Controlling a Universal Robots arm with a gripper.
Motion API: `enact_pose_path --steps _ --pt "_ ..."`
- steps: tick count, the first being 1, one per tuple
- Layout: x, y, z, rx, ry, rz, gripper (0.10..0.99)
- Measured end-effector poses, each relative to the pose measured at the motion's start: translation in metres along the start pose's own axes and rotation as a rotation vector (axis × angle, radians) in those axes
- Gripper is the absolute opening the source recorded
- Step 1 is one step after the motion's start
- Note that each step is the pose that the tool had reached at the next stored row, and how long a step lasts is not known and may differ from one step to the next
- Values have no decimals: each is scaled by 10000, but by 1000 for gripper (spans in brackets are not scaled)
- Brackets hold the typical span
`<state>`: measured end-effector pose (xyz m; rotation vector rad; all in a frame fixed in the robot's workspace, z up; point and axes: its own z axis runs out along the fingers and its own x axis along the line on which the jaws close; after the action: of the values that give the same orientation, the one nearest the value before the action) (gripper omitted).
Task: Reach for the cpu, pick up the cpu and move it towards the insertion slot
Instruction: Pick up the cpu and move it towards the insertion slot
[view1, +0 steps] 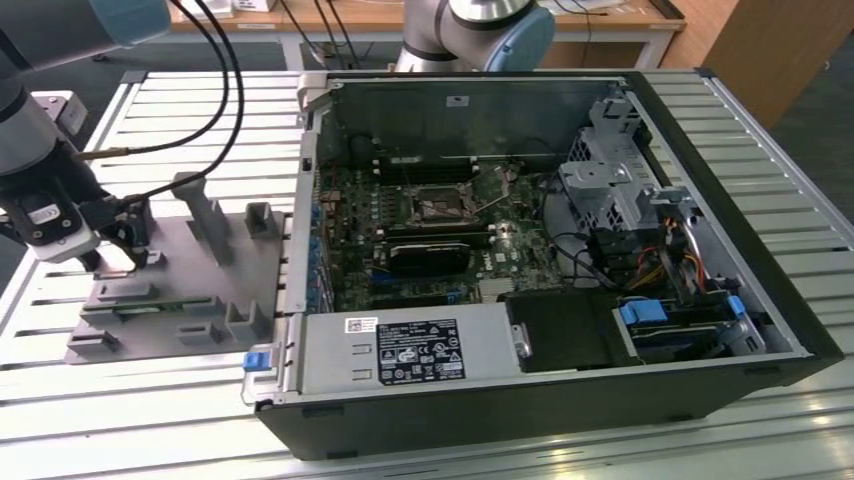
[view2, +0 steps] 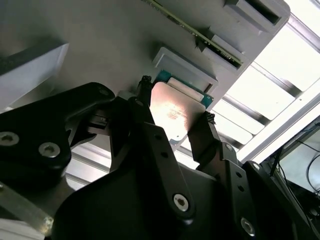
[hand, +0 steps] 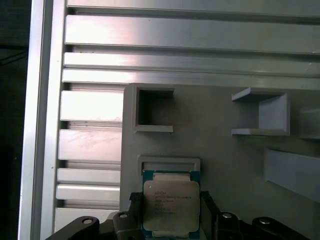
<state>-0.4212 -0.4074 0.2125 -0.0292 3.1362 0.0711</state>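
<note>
Exterior view: gripper (view1: 118, 258) is held low over the grey plate (view1: 200, 300), well apart from the insertion slot (view1: 437, 205).
Second wrist view: cpu (view2: 172, 112) is clamped by its edges between the jaws.
First wrist view: cpu (hand: 171, 207) is seated against its pocket wall (hand: 170, 164). A tilt or drop could be caused by snagging there.

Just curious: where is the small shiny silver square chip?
In both wrist views the silver chip is held just over the grey plastic plate, right at the hand; that plate is at the exterior view's left.
</note>
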Motion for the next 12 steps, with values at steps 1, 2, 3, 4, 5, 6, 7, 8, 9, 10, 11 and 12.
enact_pose_path --steps 1,2,3,4,5,6,7,8,9,10,11,12 --pt "0 0 -7 0 0 0 545" --pt "0 1 -14 0 -1 0 545" --pt "0 1 -22 0 -1 0 545" --pt "0 1 -29 -1 -1 0 545" --pt "0 2 -35 -1 -2 0 545" --pt "0 2 -41 0 -1 0 545" --pt "0 2 -47 0 0 0 545" --pt "0 2 -52 -1 -2 0 545" --pt "0 3 -57 -1 -1 0 545" --pt "-1 3 -61 -1 -2 0 545" --pt "0 3 -66 -1 -2 0 545" --pt "0 3 -70 -1 -2 0 545"
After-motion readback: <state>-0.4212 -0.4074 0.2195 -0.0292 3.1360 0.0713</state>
